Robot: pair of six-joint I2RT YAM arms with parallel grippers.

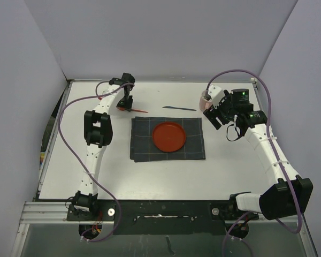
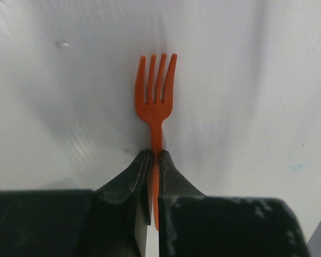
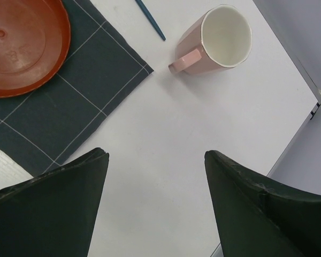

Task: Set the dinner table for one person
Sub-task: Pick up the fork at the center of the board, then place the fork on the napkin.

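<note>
Above: the white surface (image 1: 150, 176) lies before both arms, with the plate (image 1: 169, 137) in its middle. Left wrist: the left hand (image 2: 154, 156) pinches tight the handle of the orange fork (image 2: 156, 101); it is best to lift it level and lay it beside the plate. Right wrist: the right hand (image 3: 156, 160) is spread wide, empty.

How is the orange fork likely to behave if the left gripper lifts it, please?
The fork looks like thin plastic, so it is probably very light and slightly bendy. The left gripper pinches only its narrow handle, so it might pivot or slip in the grip. Its tines stick out well ahead, so bumping the table could twist it.
</note>
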